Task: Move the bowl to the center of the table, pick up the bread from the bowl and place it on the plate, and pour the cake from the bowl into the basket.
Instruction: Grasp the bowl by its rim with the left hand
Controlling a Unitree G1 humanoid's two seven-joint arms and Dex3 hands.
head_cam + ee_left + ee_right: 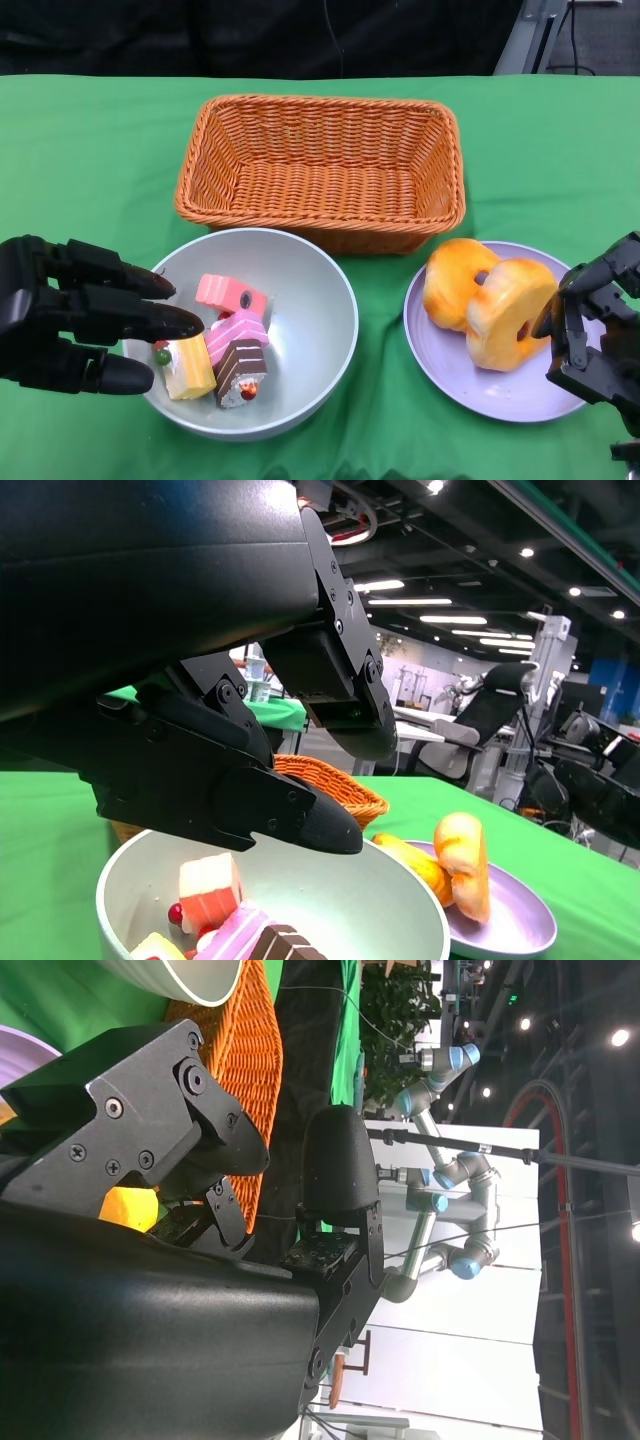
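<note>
Cake (222, 345) pieces wait in the bowl (330, 330), whose rim the spread, empty left hand (75, 315) flanks for pouring. Right hand (590, 330) hovers clear of the plated bread (505, 310). Basket (320, 165) stands beyond.

One basket (320, 165), one bowl (320, 330) with four cake pieces (222, 340), one plate (440, 350), two breads (485, 300).

We are seeing the left hand (85, 315) covering the bowl's (320, 350) rim at nine o'clock. The right hand (590, 330) is running off the head view's edge and hiding the plate's (440, 350) rim at three o'clock.
</note>
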